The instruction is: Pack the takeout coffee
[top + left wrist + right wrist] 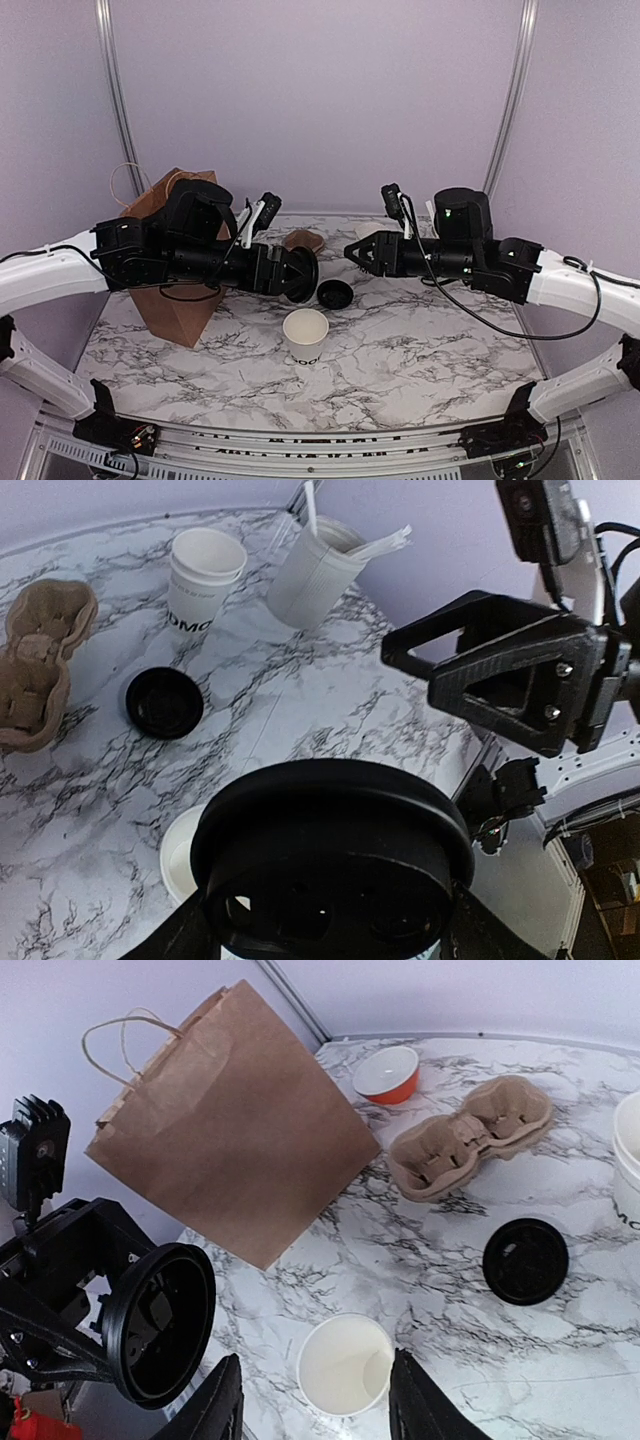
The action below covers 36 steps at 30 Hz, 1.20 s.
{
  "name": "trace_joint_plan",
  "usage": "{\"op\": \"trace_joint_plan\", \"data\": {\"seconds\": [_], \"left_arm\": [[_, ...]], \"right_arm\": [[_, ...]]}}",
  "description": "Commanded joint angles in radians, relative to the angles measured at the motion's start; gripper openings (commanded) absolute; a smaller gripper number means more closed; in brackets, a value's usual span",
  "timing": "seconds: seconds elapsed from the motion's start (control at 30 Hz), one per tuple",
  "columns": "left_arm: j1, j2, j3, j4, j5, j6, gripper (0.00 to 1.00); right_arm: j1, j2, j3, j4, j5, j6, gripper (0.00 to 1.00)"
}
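My left gripper (292, 272) is clamped across a black lid (160, 1322). It holds the lid on edge above the table, with the hollow side turned toward my other arm. My right gripper (352, 252) faces it from close by at about the same height, its fingers (228, 1400) spread with nothing between them. Below the gap between the two tools stands the open cup (305, 335), a small white paper one with dark lettering on its side. It is upright on the marble table (430, 340), has no lid, and its white inside shows from above. From my right wrist the cup appears framed between the spread fingers, but it sits lower down and they do not touch it. Just beside this cup, on the far side, a loose lid (334, 294) lies flat on the marble, black and round like the one I hold. Farther off, toward my right arm's side, is a second cup (205, 580) with the same lettering, also upright and uncovered. A taller utensil cup (312, 575) stands close beside it with white utensils poking out of the top. Beyond the loose lid a two-pocket pulp carrier (470, 1135) lies on the table, and a small bowl (388, 1072) with an orange-red band sits near its end. The brown paper bag (235, 1125) stands at the far left with its string handles up. In the overhead view my left arm crosses in front of it and hides much of its face.
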Motion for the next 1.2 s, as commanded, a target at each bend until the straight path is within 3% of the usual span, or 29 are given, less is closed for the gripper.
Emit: {"op": "trace_joint_plan", "data": {"seconds": [0.0, 0.1, 0.47, 1.17], "left_arm": [[-0.005, 0.084, 0.078, -0.26, -0.058, 0.001, 0.65], [-0.004, 0.136, 0.111, -0.302, -0.064, 0.007, 0.65], [-0.004, 0.381, 0.271, -0.467, -0.079, 0.046, 0.65], [-0.023, 0.547, 0.509, -0.685, -0.108, 0.074, 0.65]], "right_arm": [[-0.003, -0.023, 0.031, -0.182, 0.159, -0.103, 0.48], [-0.003, -0.036, 0.016, -0.2, 0.199, -0.124, 0.5], [-0.003, -0.064, -0.038, -0.219, 0.264, -0.165, 0.69], [-0.003, -0.067, -0.082, -0.188, 0.24, -0.179, 0.71]]}}
